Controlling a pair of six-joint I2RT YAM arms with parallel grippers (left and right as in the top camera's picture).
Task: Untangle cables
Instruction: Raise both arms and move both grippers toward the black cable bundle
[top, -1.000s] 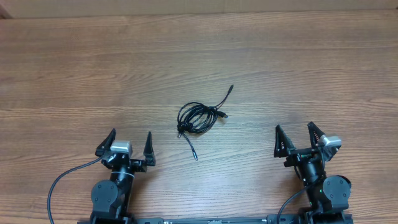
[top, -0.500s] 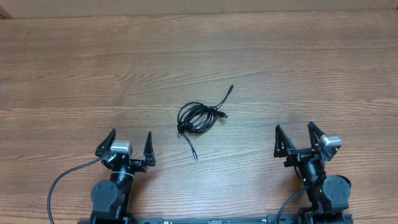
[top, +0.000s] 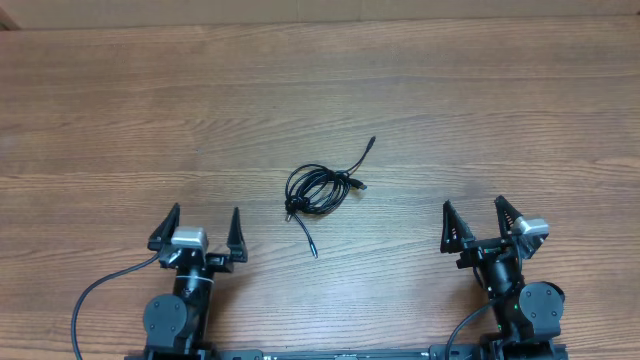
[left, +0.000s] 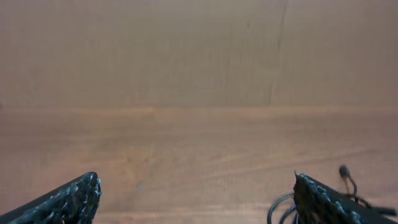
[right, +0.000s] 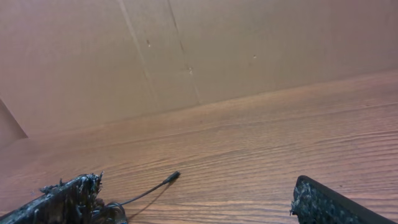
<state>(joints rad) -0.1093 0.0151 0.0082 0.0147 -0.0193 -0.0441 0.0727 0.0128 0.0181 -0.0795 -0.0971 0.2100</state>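
Our left gripper (top: 200, 226) and right gripper (top: 473, 214) gape wide, holding nothing. The cables (top: 318, 190) lie coiled on the table (top: 150, 120), between both. If we pinch the whole coil at once, we risk tightening the knot.

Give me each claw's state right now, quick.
Left claw: open, holding nothing.
Right claw: open, holding nothing.
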